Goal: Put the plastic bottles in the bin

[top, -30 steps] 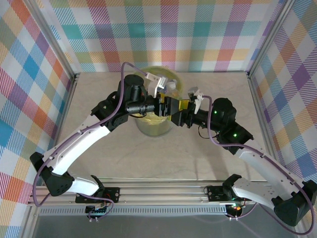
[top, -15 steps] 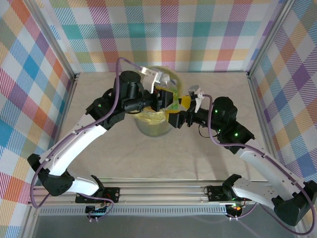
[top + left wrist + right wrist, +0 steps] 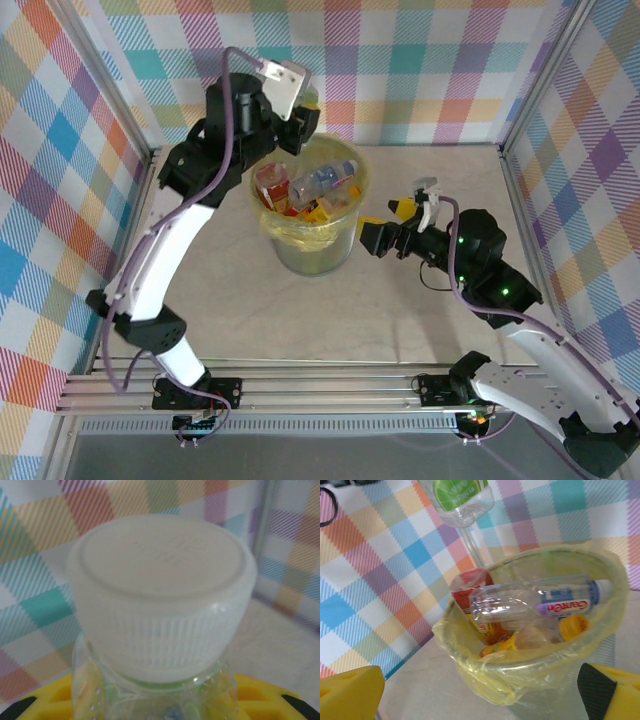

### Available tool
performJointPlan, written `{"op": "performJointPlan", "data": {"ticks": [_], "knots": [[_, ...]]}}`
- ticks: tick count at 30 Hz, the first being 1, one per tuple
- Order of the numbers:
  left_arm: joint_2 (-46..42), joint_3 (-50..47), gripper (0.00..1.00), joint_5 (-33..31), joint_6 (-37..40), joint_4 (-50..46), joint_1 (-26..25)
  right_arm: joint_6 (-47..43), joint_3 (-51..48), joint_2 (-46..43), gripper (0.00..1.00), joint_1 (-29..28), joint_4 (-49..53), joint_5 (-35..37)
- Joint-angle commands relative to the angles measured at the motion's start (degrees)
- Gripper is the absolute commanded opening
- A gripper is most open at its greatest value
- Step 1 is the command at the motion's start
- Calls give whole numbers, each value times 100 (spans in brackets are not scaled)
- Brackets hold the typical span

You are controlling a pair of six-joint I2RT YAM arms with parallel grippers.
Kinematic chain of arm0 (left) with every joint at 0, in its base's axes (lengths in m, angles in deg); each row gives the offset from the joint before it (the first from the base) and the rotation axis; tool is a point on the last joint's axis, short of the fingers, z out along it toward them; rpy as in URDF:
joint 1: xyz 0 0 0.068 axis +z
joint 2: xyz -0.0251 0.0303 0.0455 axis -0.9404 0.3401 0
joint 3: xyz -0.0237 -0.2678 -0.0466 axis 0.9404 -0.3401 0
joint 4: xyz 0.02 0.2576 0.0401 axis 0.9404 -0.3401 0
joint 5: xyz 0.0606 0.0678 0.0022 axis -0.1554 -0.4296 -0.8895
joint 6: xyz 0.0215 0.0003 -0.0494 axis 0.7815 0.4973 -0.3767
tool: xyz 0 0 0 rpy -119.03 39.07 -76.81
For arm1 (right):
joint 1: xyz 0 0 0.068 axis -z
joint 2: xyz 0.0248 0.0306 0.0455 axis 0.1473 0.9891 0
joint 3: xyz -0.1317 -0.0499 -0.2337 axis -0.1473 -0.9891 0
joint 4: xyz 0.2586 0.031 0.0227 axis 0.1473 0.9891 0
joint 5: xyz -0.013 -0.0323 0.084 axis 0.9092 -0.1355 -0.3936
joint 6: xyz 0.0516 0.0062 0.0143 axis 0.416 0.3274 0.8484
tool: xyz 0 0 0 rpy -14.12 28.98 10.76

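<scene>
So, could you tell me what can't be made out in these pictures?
- Left wrist: held bottle, blurred; body cut off by bottom edge, label unreadable.
- Right wrist: its top cut off by upper edge.
- Right wrist: lower bottles in bin hidden by upper bottles and bag; count unclear.
- Top external: that bottle hard to see beneath left gripper.

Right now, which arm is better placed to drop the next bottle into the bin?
Left. The left tool is shut on a white-capped bottle, raised by the bin; the right tool stands open and empty beside it.
</scene>
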Motion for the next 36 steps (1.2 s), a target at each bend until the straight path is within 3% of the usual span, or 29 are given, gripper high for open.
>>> {"op": "performJointPlan", "data": {"ticks": [1, 11, 25, 29, 33, 36], "knots": [[475, 491, 33, -339, 797, -729, 133, 37, -61, -142, 100, -34, 452, 581], [1491, 1316, 33, -401, 1370, -1443, 369, 66, -144, -395, 100, -34, 1046, 1345], [1787, 1310, 34, -490, 1655, -2264, 362, 262, -246, -530, 100, -30, 1191, 1647], [1892, 1285, 44, -383, 1658, -2280, 362, 292, -241, -505, 100, -34, 1195, 1697], [2015, 1292, 63, -305, 1658, -2223, 362, 302, -220, -486, 100, -34, 1221, 1711], [2034, 1291, 68, -252, 1648, -2205, 362, 309, -185, -477, 100, -35, 1274, 1752]]}}
